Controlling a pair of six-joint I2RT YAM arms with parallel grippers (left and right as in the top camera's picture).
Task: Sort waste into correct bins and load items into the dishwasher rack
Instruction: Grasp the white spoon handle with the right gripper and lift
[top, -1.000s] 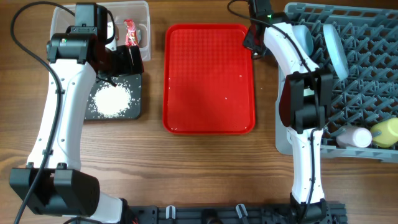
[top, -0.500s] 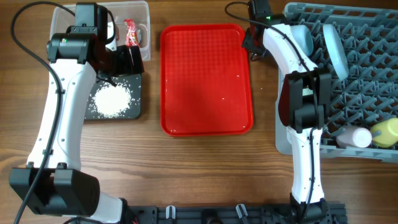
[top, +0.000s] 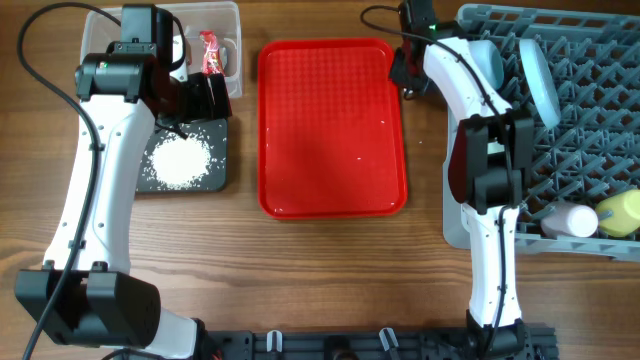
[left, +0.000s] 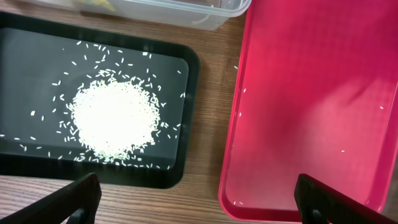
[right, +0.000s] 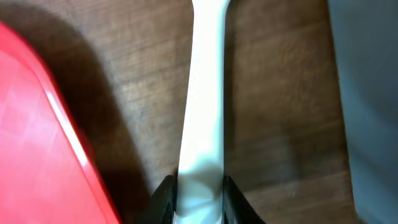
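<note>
Now, right hand (right: 198, 198): clamped on the spoon (right: 205, 93); spoon lies over bare bench (right: 280, 106), between red tray (right: 37, 143) and rack (top: 580, 140)
Left hand (left: 202, 202): fingers spread wide, gripping nothing; above the gap between black tray (left: 31, 74) and red tray
Rice (left: 112, 118): heaped in black tray; a few grains on red tray
Wrappers (top: 209, 52): in tub (top: 100, 30)
White cup (top: 568, 220), yellow cup (top: 620, 212): lying in rack

You have white rice-like grains (left: 112, 118) on the shallow black rectangular tray (left: 25, 74), a flat red plastic serving tray (top: 333, 125) with fine mesh texture, a white plastic spoon (right: 205, 93) over brown wood-grain table (top: 330, 270), a grey lattice plastic crate (top: 590, 120), and a crinkled wrapper (top: 209, 52), seemingly red.
</note>
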